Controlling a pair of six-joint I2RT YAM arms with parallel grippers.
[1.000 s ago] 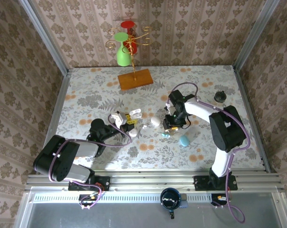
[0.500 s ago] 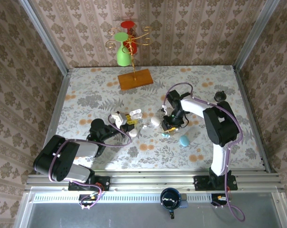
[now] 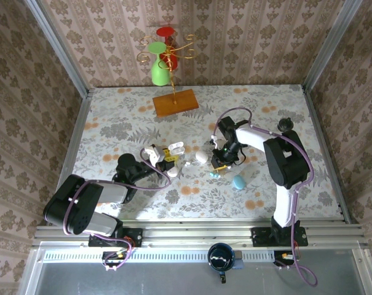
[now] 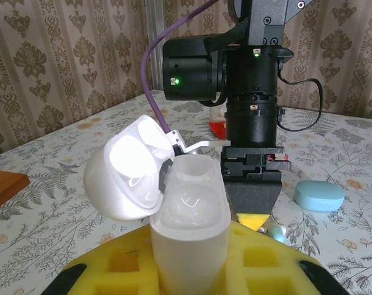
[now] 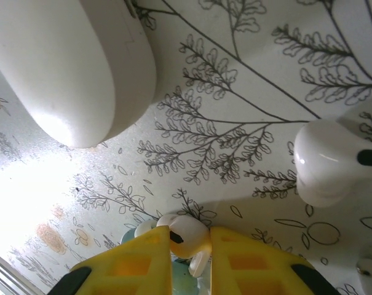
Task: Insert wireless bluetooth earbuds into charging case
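Observation:
An open white charging case (image 4: 189,215), its lid (image 4: 127,178) tipped back to the left, stands upright with my left gripper (image 4: 189,249) shut on it. From above, this case (image 3: 174,147) is left of centre with the left gripper (image 3: 165,161) below it. My right gripper (image 5: 190,238) is shut on a white earbud (image 5: 195,236) just above the tablecloth. A pale blue earbud (image 3: 215,174) lies under the right gripper (image 3: 217,163). Another white earbud (image 5: 330,163) lies to the right in the right wrist view.
A closed white case (image 3: 201,157) lies between the two grippers. A closed pale blue case (image 3: 238,182) lies near the right gripper. A wooden stand (image 3: 175,102) with green and red cups is at the back, and a small black object (image 3: 286,125) at the right.
The right arm's elbow swung back and its gripper edged slightly left over the earbuds. The left arm and its case stayed still.

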